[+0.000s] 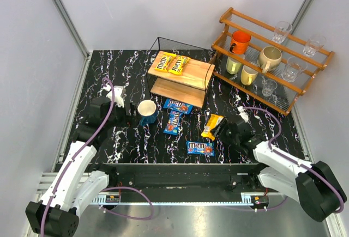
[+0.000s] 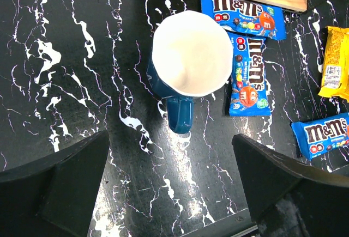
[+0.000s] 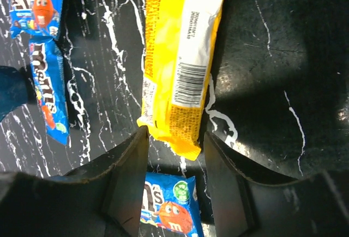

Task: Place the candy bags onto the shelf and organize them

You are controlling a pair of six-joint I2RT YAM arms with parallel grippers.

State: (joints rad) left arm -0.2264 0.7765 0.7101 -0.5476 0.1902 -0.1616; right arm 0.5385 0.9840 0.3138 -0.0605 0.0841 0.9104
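The shelf [image 1: 192,72] stands at the table's middle back, with two yellow candy bags [image 1: 163,61] [image 1: 179,65] on its top board. Three blue bags lie in front of it [image 1: 178,105] [image 1: 174,122] [image 1: 200,148]. My right gripper [image 1: 222,130] [image 3: 175,139] is shut on the near end of the third yellow bag [image 3: 182,57] [image 1: 212,126], barcode side up, holding it above the table. One blue bag [image 3: 172,212] shows below the jaws. My left gripper [image 1: 130,108] [image 2: 170,160] is open and empty, just short of a blue mug.
The blue mug [image 2: 188,65] [image 1: 147,111] stands left of the blue bags, its handle toward my left gripper. An orange-brown rack [image 1: 272,57] with mugs and glasses stands at the back right. Grey walls enclose the table.
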